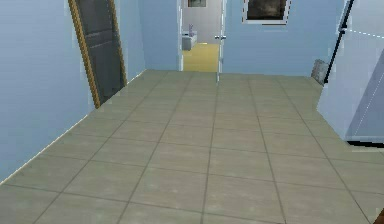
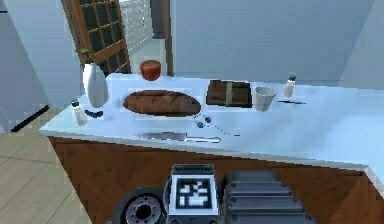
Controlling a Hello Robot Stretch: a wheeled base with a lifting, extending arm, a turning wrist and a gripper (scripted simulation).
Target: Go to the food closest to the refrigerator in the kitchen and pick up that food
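Nearest you, at the arm side view's bottom edge, the arm carries a white marked square, with the dark body of the gripper to its right; its far end cannot be made out, so you cannot tell how the jaws stand or whether anything is held. In the forward view a tiled floor meets blue walls, with a tall pale appliance at the right, a dark door at the left and an open doorway ahead. Beyond the arm lies a pale counter; on it a long brown loaf lies left of middle, between a white vase and a dark square tray; a cup stands just beside the tray; a round reddish thing sits behind the loaf at the far edge; a small shaker stands near the vase, a second shaker beyond the cup; cutlery lies in front of the loaf.
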